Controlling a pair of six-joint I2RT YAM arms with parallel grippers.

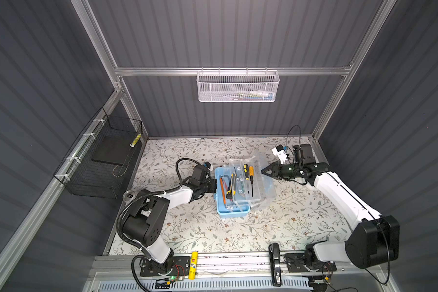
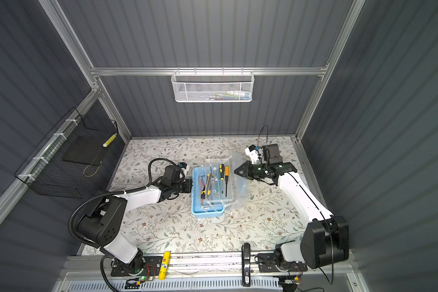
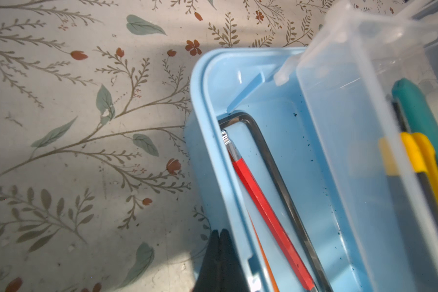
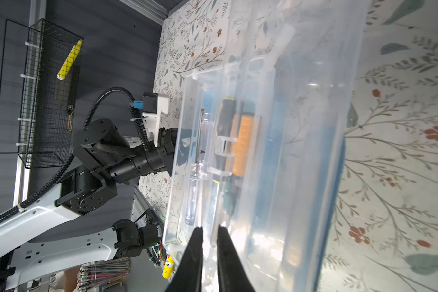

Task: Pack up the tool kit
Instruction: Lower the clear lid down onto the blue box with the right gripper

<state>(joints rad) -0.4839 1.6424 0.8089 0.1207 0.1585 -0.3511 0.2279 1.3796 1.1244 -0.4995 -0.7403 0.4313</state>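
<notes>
The light-blue box (image 1: pixel 233 215) sits pretty much dead centre on the floral table (image 1: pixel 213 232), and it's open, with its clear lid (image 1: pixel 269 192) flopped out to the right side. What's in the way is a clear tray (image 1: pixel 257 187) lying skewed over the box's right half, carrying a yellow-black screwdriver (image 1: pixel 245 172) and an orange one (image 1: pixel 251 173) side by side.

Down in the box itself there's the utility knife (image 1: pixel 230 188), partly under the tray's edge. The left wrist view also shows a red pencil-looking stick (image 3: pixel 268 215) and a dark hex key (image 3: pixel 263 141) along the left wall.

The left gripper (image 1: pixel 214 187) is clenched, fingers together right against the outside of the box's left wall. The right gripper (image 1: pixel 262 171) is at the tray's right rim, above the lid. Its fingers (image 4: pixel 195 252) are nearly together with a slim gap, and I honestly can't tell if they're pinching the plastic.

Around the edges: a black wire basket (image 1: pixel 104 156) on the left wall, a white mesh basket (image 1: pixel 238 87) on the back wall, and a yellow glue stick (image 1: pixel 194 265) on the front rail, all well apart from the box.
</notes>
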